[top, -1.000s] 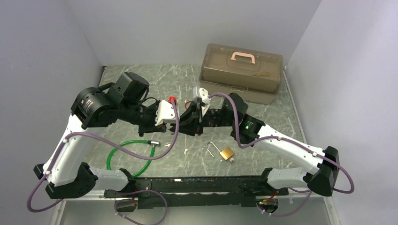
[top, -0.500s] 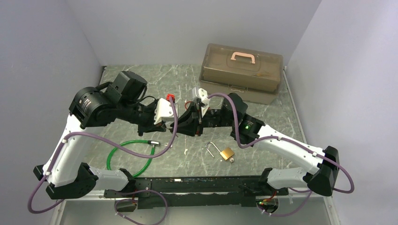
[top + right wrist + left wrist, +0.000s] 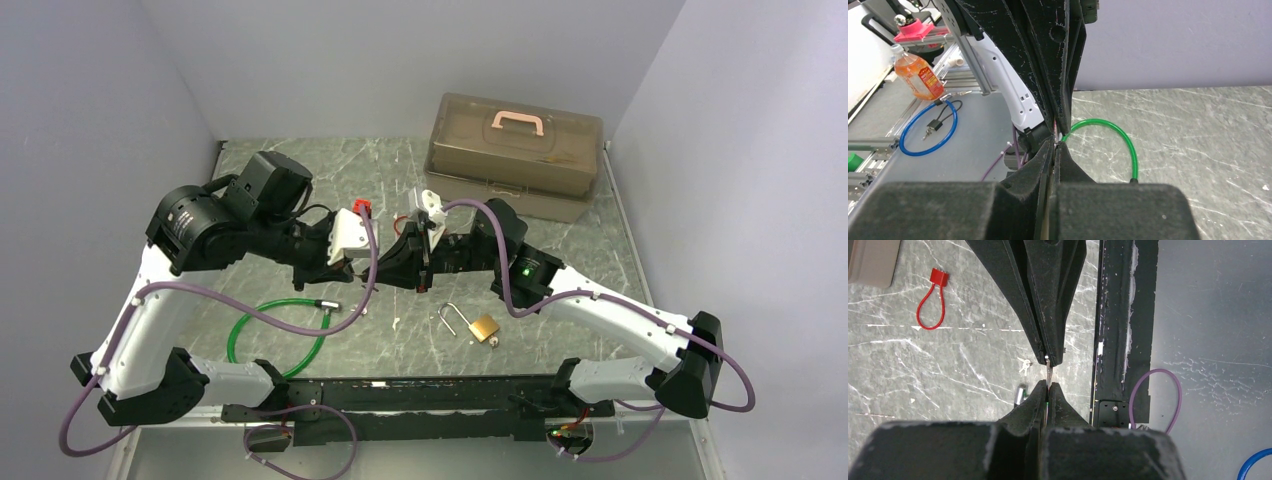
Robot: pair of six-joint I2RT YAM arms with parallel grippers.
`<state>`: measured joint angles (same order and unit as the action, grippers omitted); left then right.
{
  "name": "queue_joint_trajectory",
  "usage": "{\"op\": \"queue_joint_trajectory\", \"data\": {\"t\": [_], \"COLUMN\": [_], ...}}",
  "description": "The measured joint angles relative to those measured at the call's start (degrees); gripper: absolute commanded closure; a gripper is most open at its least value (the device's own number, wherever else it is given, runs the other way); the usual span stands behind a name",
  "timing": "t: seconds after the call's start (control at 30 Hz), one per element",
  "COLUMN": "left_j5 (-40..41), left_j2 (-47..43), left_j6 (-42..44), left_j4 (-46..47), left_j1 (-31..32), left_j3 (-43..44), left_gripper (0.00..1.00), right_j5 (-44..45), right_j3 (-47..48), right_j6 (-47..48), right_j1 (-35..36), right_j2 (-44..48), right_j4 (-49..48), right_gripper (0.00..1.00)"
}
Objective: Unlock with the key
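My two grippers meet tip to tip above the middle of the table. The left gripper [image 3: 366, 262] is shut on a thin metal key [image 3: 1048, 374], whose blade sticks out of its fingertips. The right gripper [image 3: 386, 267] is shut on the other end of that key [image 3: 1054, 136]. In the left wrist view my left gripper [image 3: 1048, 386] faces the right gripper's fingers [image 3: 1055, 347] coming down from the top. The right wrist view has my right gripper [image 3: 1054, 145] just under the left one's tips. The brass padlock [image 3: 484, 327] lies on the table nearer the front, its shackle [image 3: 447, 318] swung up.
A brown toolbox [image 3: 515, 150] with a pink handle stands at the back right. A green cable loop [image 3: 280, 335] lies front left. A red loop lock [image 3: 930, 305] and a small bunch of keys [image 3: 1024, 365] lie on the marble top. The black front rail [image 3: 420, 395] runs along the near edge.
The right gripper's jaws have closed onto the key that the left gripper holds. Both arms have hardly moved.
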<state>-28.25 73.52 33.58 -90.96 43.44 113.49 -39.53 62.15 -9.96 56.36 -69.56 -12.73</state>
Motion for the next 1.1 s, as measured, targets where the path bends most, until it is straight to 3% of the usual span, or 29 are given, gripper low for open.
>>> {"op": "queue_joint_trajectory", "data": {"t": [0.03,0.07,0.1,0.13,0.23,0.5,0.77,0.9,1.1], "left_j5": [0.0,-0.1,-0.3,-0.4,-0.2,-0.9,-1.6,-1.3,-1.6], "left_j2": [0.0,-0.2,-0.2,-0.3,-0.8,-4.2,-4.9,-3.2,-0.8], "left_j6": [0.0,0.0,0.0,0.0,0.0,5.5,21.9,29.2,40.0], "left_j4": [0.1,0.2,0.4,0.7,1.6,4.1,10.1,15.9,25.4], "left_j1": [-0.1,-0.3,-0.5,-0.7,-1.9,-12.4,-30.6,-35.4,-39.8], "left_j3": [0.0,-0.1,-0.3,-0.6,-1.6,-11.1,-38.2,-48.3,-58.2], "left_gripper": [0.97,0.81,0.55,0.38,0.02,0.01,0.01,0.02,0.13], "right_j5": [0.0,0.0,-0.1,-0.1,-0.5,-0.3,3.8,5.3,7.8], "right_j3": [0.1,0.2,0.3,0.5,0.9,2.1,-2.6,-2.9,-3.4], "right_j6": [0.0,-0.1,-0.1,-0.2,-0.5,-2.3,-4.7,-5.1,-5.7], "right_j1": [0.0,0.0,0.0,0.0,-0.2,-3.7,-6.5,-6.6,-6.8], "right_j2": [0.0,0.0,0.0,0.0,0.0,-0.5,2.3,3.3,5.1], "right_j4": [0.2,0.3,0.5,0.9,2.8,11.1,15.4,16.1,16.1], "right_gripper": [1.00,1.00,1.00,1.00,1.00,1.00,1.00,1.00,1.00]}}
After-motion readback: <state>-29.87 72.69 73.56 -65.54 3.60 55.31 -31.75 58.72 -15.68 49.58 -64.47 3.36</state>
